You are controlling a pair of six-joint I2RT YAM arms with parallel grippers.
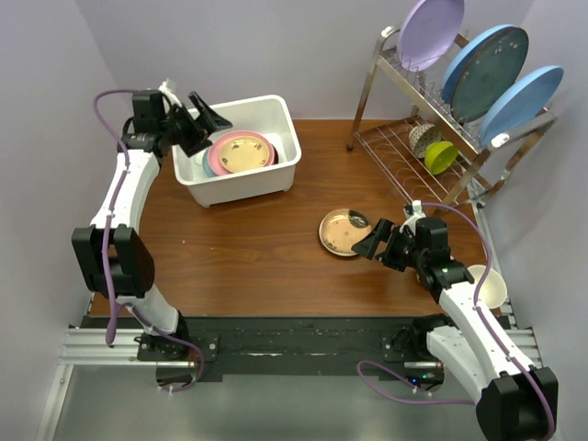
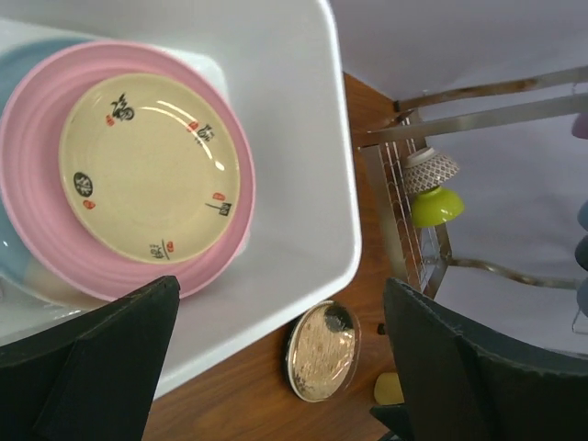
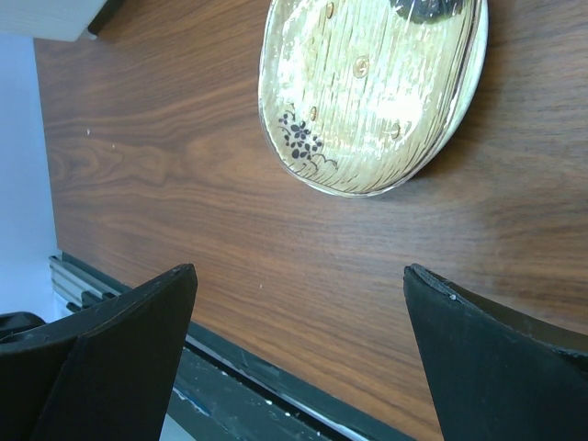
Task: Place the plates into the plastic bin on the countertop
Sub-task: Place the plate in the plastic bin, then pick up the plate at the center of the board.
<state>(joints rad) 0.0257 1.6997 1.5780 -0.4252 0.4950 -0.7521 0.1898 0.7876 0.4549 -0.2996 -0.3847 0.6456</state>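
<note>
1. The white rectangular plastic bin (image 1: 276, 103), with rounded corners and a flared rim, is sitting on the far left part of the dark brown wood-grain countertop (image 1: 248, 257).

2. The cream round plate with black and red motifs (image 2: 152, 179) is lying face up inside the bin, on top of the stack.

3. The pink round plate (image 2: 28, 220) is lying directly under the cream one, its ribbed rim showing all round.

4. The pale blue round plate (image 1: 205, 166) is lying beneath the pink one. Only a sliver is showing at the left side.

5. The small tan round plate (image 3: 372, 87), glossy with a dark floral mark, is resting flat on the countertop right of centre, well apart from the bin.

6. The left gripper (image 2: 280, 285) is hovering above the far left corner of the bin. Its jaws are standing wide apart and holding nothing.

7. The right gripper (image 3: 299, 271) is hanging low over the wood just beside the tan plate. Its jaws are spread wide and the plate is lying beyond the fingertips, not between them.

8. The chrome wire dish rack (image 1: 404, 161) is standing at the far right.
   - Its upper tier is carrying an upright lilac plate (image 1: 430, 29) and two upright blue plates (image 1: 485, 69).
   - A lime-green bowl (image 1: 441, 156) and a patterned grey-white bowl (image 1: 422, 138) are sitting side by side on the lower tier.

9. The cream cup (image 1: 489, 287) is standing at the right edge, beside the right arm.
</note>
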